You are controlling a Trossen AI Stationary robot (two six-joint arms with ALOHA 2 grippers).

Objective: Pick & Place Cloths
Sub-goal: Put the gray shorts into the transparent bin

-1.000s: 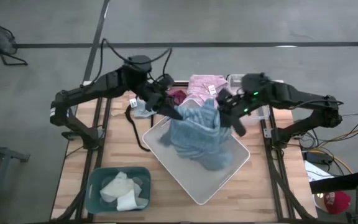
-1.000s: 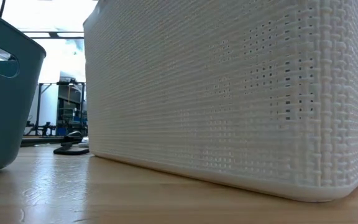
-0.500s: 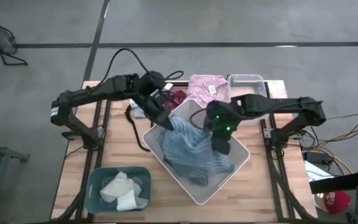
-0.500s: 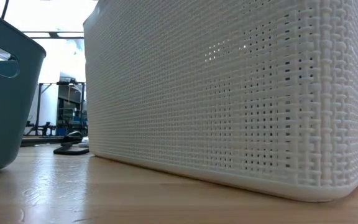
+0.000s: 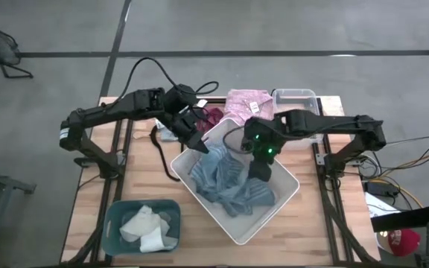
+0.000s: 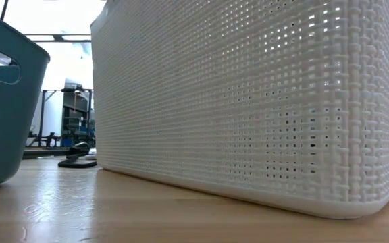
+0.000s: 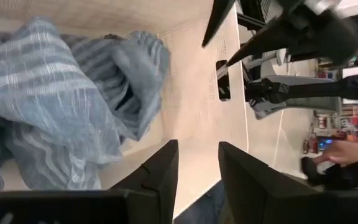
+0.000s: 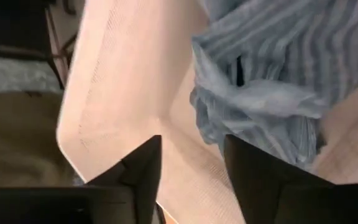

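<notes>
The large blue striped cloth (image 5: 229, 182) lies crumpled on the floor of the white woven basket (image 5: 278, 205) at the table's middle. My left gripper (image 5: 199, 146) hangs open over the basket's far-left corner, the cloth (image 7: 61, 106) just beyond its fingers. My right gripper (image 5: 262, 168) hangs open over the basket's right part, with the cloth (image 8: 272, 74) ahead of it and nothing between its fingers. A pink cloth (image 5: 246, 100) and a maroon one (image 5: 213, 115) lie on the table behind the basket. A grey one (image 5: 171, 134) lies under my left arm.
A teal bin (image 5: 141, 227) with cream-white cloths stands at the near left. A clear tub (image 5: 296, 100) stands at the far right. A thin black cable (image 5: 162, 160) runs along the basket's left side. In the low view the basket's wall (image 6: 248, 101) fills the picture beside the teal bin (image 6: 5, 101).
Both grippers have come down over the basket, the right one also toward the table's near edge. The blue striped cloth, held up bunched between them a second ago, has dropped free and now lies collapsed on the basket's floor.
</notes>
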